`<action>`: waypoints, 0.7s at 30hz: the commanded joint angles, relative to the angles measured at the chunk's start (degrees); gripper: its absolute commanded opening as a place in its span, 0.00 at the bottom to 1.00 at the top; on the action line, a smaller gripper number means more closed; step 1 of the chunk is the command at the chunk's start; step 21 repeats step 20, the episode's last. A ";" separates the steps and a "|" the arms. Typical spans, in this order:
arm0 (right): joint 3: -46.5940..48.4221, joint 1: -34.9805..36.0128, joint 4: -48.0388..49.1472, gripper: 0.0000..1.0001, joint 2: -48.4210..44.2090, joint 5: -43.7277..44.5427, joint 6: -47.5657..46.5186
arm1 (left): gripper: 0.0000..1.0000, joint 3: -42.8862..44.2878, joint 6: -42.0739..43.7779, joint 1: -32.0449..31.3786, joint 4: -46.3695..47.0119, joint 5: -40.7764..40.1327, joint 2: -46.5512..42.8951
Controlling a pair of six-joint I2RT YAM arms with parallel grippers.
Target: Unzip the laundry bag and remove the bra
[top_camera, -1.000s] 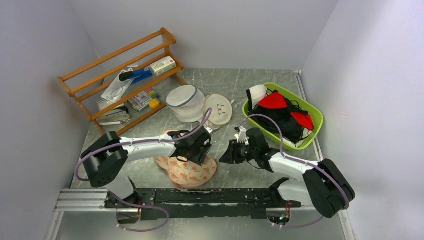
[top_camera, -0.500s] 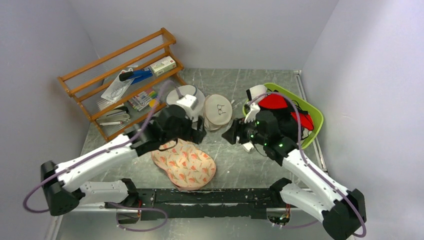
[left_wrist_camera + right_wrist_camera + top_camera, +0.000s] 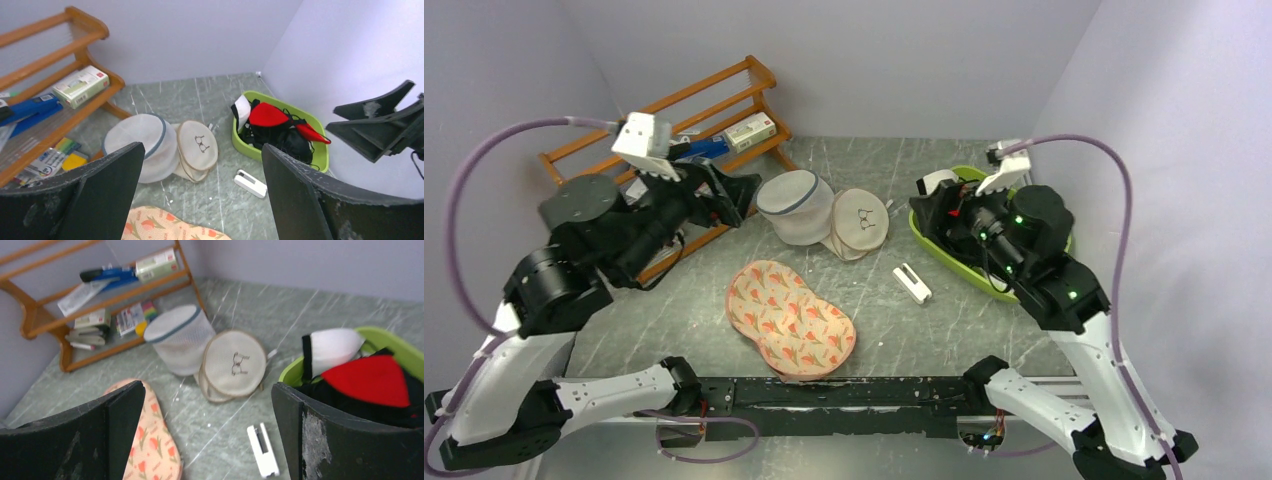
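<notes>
Well clear of left tool and right tool lies the laundry bag.

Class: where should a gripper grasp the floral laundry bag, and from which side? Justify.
Probably the rim at its narrow waist, from straight above: the laundry bag lies flat on the table, so only its edge can be pinched.

Overhead view looks down from behind; both high wrist views face inward, sharing the mesh bag.
</notes>
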 commanded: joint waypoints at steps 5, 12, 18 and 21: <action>9.50 -0.32 -4.06 1.00 -2.62 7.54 -4.72 | 0.99 4.54 3.71 0.17 -4.70 -2.60 -1.39; 9.37 -0.31 -2.45 1.00 -5.26 9.03 -3.38 | 0.99 2.70 3.35 0.11 -4.03 -2.08 -1.92; 7.23 -0.31 -2.48 1.00 -6.62 12.62 -2.51 | 0.99 2.14 3.27 0.14 -3.83 -1.68 -1.92; 6.82 -0.31 -2.89 1.00 -6.77 14.24 -2.16 | 0.99 1.81 3.25 0.16 -3.58 -1.41 -2.09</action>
